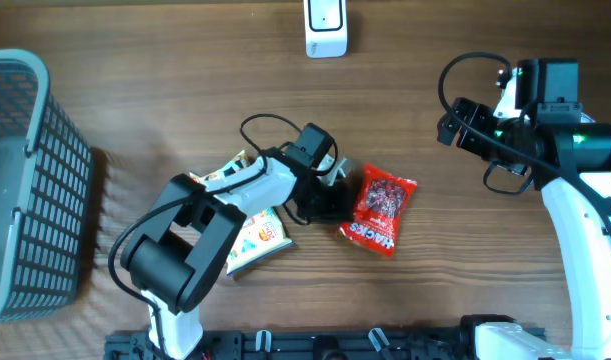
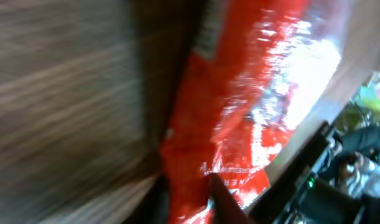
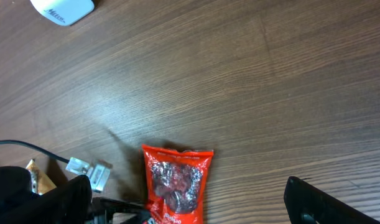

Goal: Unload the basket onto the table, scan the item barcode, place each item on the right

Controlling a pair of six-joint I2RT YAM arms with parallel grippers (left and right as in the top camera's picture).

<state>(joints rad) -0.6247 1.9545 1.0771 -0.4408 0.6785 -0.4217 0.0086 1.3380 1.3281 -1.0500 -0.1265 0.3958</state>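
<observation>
A red snack packet [image 1: 383,208] with a clear window lies flat on the wooden table, right of centre. My left gripper [image 1: 335,205] reaches it from the left and is shut on its left edge. In the blurred left wrist view the red packet [image 2: 252,93] fills the middle of the frame, and the dark fingers [image 2: 224,202] pinch its lower corner. My right gripper [image 1: 460,125] hovers high at the right, open and empty. In its wrist view the packet [image 3: 177,183] lies far below between the wide fingers [image 3: 320,202]. The barcode is not visible.
A white scanner [image 1: 325,28] sits at the table's far edge, also seen in the right wrist view [image 3: 62,9]. A grey mesh basket [image 1: 25,180] stands at the left. A yellow-and-white snack packet [image 1: 255,235] lies under the left arm.
</observation>
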